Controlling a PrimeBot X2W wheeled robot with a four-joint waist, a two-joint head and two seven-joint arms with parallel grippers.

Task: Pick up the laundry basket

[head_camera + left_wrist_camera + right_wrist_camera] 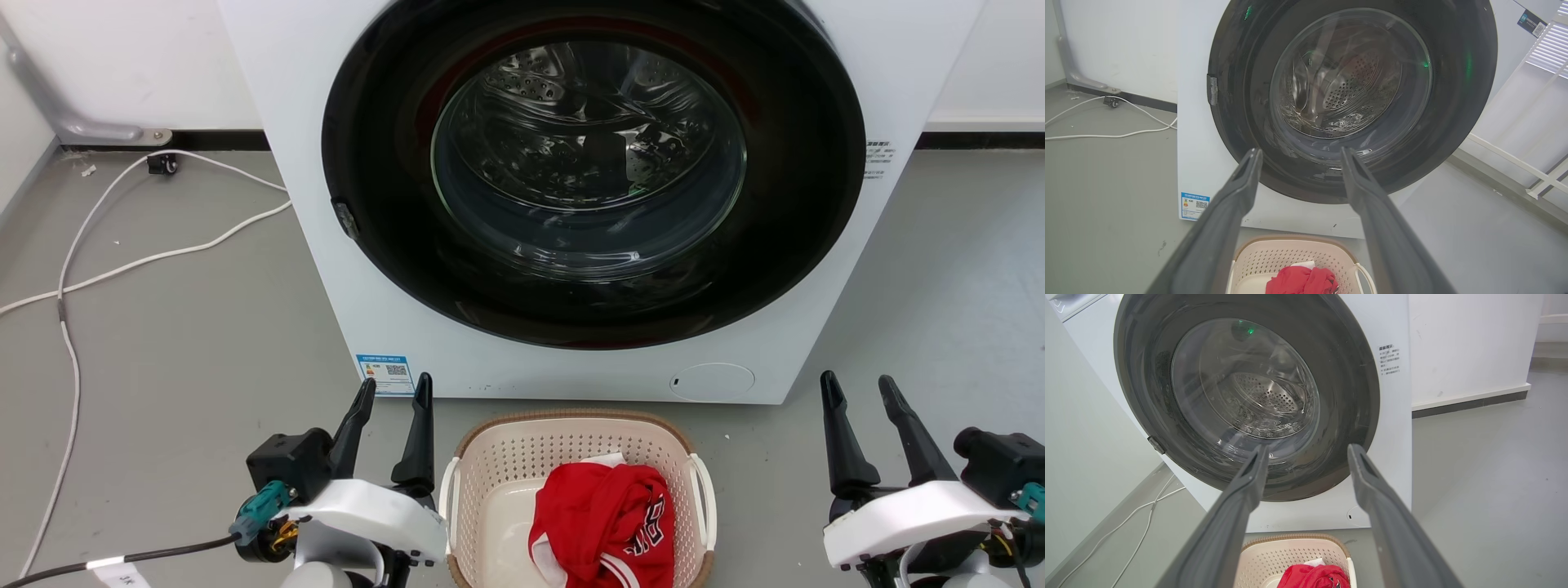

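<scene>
Fingers on the left gripper [393,390], lower left, and right gripper [860,384], lower right, are spread, holding nothing. The laundry basket [498,474] sits bottom centre on the floor [180,343] between them. Looks like the approach step; next, reach down for its 2 white handles [702,490].

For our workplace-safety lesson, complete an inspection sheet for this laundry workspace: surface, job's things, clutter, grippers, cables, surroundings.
Surface: grey floor.
Job's things: laundry basket on the floor before the washing machine, red garment inside.
Clutter: nothing seen.
Grippers: left gripper open, beside the basket's left side; right gripper open, farther off; neither touching it.
Cables: white cable loose across the floor, left.
Surroundings: washing machine door shut; white wall behind.
</scene>
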